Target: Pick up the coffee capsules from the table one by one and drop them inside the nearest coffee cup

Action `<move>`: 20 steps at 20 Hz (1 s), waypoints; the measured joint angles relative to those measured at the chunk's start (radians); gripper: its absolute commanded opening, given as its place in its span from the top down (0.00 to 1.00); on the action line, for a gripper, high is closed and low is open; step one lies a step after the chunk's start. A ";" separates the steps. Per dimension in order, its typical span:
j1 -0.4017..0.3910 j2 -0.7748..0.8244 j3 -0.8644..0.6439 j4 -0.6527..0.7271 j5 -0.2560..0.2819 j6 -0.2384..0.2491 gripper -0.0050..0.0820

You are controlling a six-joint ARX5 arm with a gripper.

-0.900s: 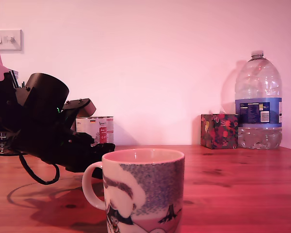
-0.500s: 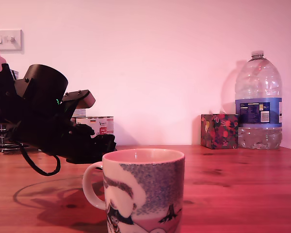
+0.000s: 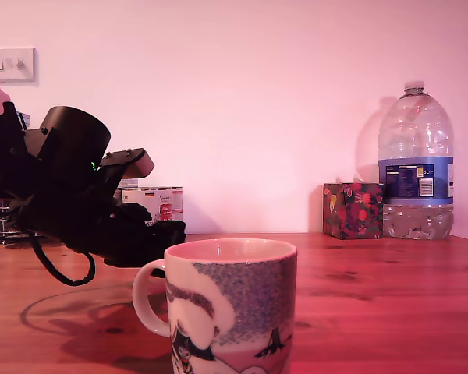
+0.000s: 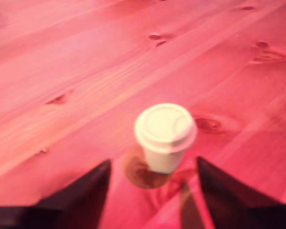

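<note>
Hovering claw (image 4: pixel 152 191): spread wide, grasping nothing
Coffee capsule (image 4: pixel 165 136): upright on surface (image 4: pixel 86 71), between the fingertips
Mug (image 3: pixel 230 308): front edge

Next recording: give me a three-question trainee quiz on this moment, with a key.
1. True or false: the gripper is closed on the coffee capsule.
2. In the exterior view, what stands nearest the camera: A) the water bottle, B) the coffee cup, C) the patterned box?
3. How does the capsule sit on the table?

Key
1. False: the jaws stand apart, one on each side, not touching it.
2. B
3. Upright, its wide flat rim on top.
</note>
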 measured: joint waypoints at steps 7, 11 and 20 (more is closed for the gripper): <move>-0.020 0.001 0.011 -0.025 0.000 0.000 0.20; -0.032 0.003 0.076 -0.056 0.000 0.000 0.20; -0.037 0.064 0.151 -0.172 -0.003 0.003 0.21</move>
